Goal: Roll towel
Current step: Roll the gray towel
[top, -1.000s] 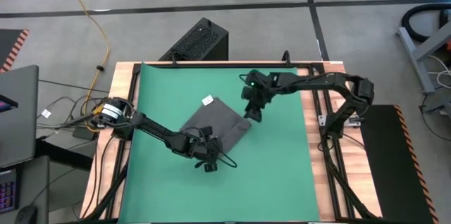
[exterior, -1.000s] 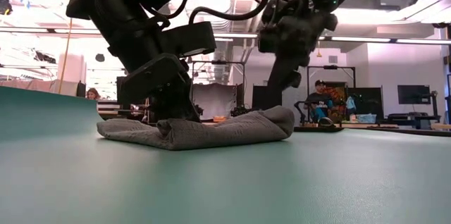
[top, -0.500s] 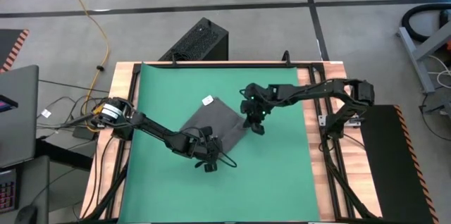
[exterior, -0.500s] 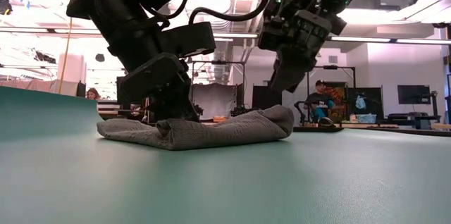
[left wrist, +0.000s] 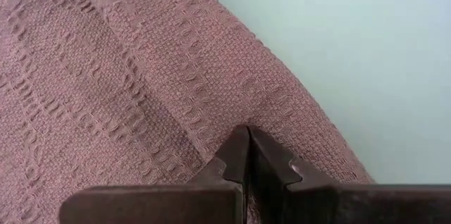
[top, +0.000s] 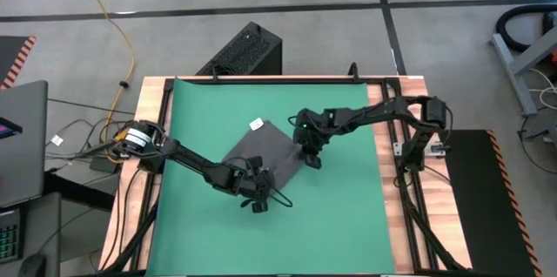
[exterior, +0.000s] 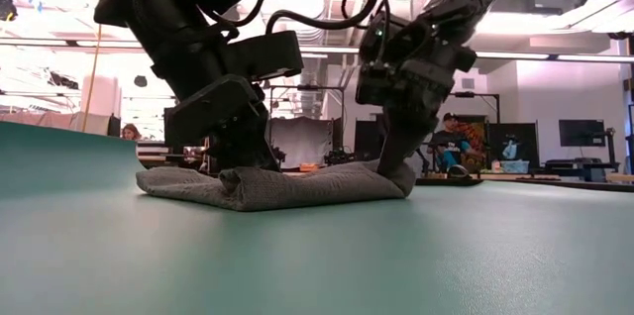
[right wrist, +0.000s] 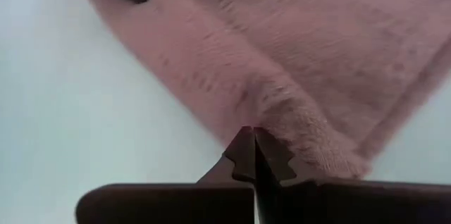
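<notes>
The towel (top: 265, 152) lies folded on the green mat (top: 348, 216), near the mat's middle, turned at an angle to the mat's edges, with its white tag (top: 257, 124) at the far corner. In the low view the towel (exterior: 287, 183) sits flat with a rounded fold along its front edge and a thicker bulge at the end under the right arm. The left gripper (top: 252, 192) is down at the towel's near edge, its arm reaching in from the table's left side. In the left wrist view its 2 fingers (left wrist: 236, 159) are pressed together with no gap, their tips resting on the towel (left wrist: 127, 90) near its edge; whether cloth is pinched between them cannot be told. The right gripper (top: 311, 157) is at the towel's right corner, its arm stretching in from the table's right side. In the right wrist view its fingers (right wrist: 246, 155) are likewise closed tip to tip, touching the towel's (right wrist: 296, 62) folded edge where it meets the mat (right wrist: 84, 111); a pinch of cloth there cannot be confirmed. In the low view both grippers come down onto the towel, the left gripper (exterior: 243, 152) at the nearer fold and the right gripper (exterior: 396, 161) at the bulged end. A seated person (exterior: 451, 147) shows in the room behind the table.
</notes>
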